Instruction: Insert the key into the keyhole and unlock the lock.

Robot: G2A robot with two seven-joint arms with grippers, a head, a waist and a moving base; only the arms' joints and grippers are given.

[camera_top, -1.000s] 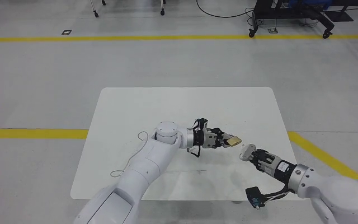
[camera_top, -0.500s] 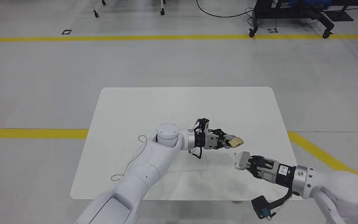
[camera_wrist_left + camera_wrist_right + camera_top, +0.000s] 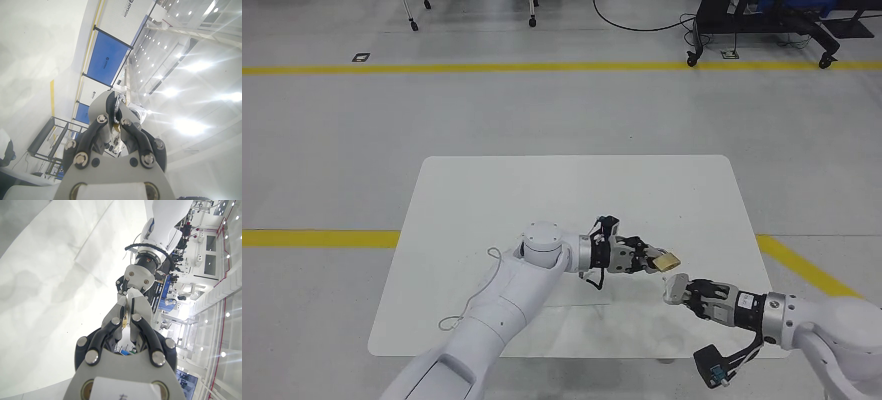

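Counting one lock point(image 3: 669, 261), one key point(image 3: 124, 321). Clamped between jaws: lock in left gripper point(image 3: 654, 258), key in right gripper point(image 3: 675, 289), at lock's six o'clock.

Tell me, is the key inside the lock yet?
Not yet. The right gripper pinches the key a little apart from the lock held by the left gripper.

Ceiling lights point(image 3: 191, 123) flaring in streaks across left wrist view; soft grey shadows lying on bright table point(image 3: 56, 313); edges bowing.
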